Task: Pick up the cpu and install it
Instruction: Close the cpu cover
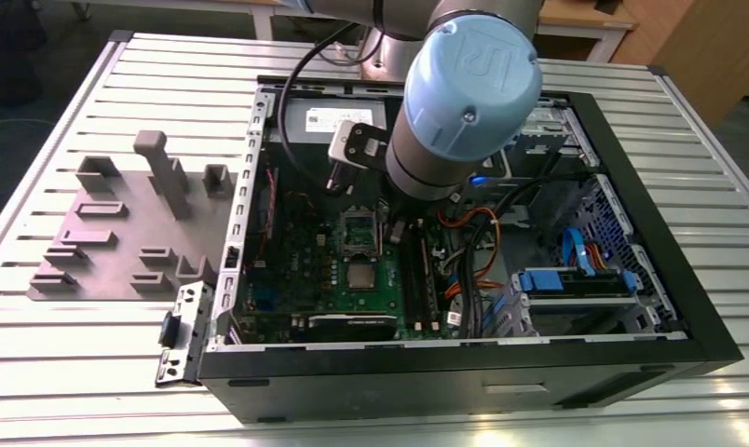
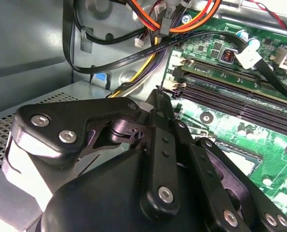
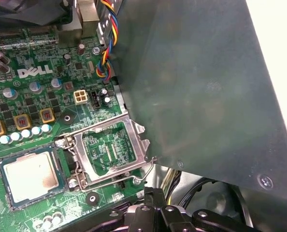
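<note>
- A robot arm (image 1: 468, 93) hung over an open computer case (image 1: 673, 307) lying on a slatted table (image 1: 163, 84). In the exterior view its blue-capped joint stood at about 1 o'clock from the cpu (image 1: 360, 276).
- The cpu, a small silvery square, lay flat on the green board (image 1: 300, 251), apparently seated in a dark socket bed. In the exterior view it sat at 6 o'clock from the metal socket frame (image 1: 356, 226), just beside it. In the first wrist view the frame stood flipped open and clear of the chip.
- The gripper (image 2: 165, 104), a black linkage in both wrist views, hung above the board near the end of the memory slots (image 2: 221, 92). It was apart from the cpu and did not hold it. It was closed.
- Judged from this, the chip rested in its socket unclamped, so the work stood at the socket itself, between grasp and final seating.
- Any move there would call for a straight, gentle descent, since the frame and its wire lever (image 3: 134, 180) crowded the chip.
</note>
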Robot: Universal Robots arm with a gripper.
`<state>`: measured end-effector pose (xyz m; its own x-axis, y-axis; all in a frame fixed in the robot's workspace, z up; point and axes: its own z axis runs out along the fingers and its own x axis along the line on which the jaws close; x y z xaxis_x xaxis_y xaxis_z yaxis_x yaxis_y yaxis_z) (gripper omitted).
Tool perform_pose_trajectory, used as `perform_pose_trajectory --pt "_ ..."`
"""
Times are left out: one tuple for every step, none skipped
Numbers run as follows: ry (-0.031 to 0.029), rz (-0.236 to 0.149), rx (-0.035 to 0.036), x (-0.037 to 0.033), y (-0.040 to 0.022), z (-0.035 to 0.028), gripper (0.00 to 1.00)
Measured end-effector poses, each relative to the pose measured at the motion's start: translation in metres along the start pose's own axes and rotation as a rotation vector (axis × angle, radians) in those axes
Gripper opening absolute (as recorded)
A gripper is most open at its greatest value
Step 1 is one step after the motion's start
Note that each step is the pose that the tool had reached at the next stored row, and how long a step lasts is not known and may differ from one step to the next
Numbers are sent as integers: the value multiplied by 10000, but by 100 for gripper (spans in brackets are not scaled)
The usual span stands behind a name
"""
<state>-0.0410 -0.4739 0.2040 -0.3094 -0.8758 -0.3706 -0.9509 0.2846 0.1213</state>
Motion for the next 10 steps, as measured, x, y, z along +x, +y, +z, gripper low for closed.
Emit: perform_pose_trajectory --pt "-5 1 -2 2 0 4 11" --pt "-12 1 -4 4 -1 9 11" --pt "-19 2 -6 6 -1 14 11" --pt "-24 2 -8 8 -2 19 11" --pt "-29 2 -10 9 -2 23 11" --pt "-39 1 -12 11 -3 27 11" --pt "-49 1 -16 13 -4 32 11" --pt "-56 1 -18 15 -4 37 11" --pt "-59 1 -19 15 -5 39 11" --pt "-59 2 -20 16 -5 40 11"
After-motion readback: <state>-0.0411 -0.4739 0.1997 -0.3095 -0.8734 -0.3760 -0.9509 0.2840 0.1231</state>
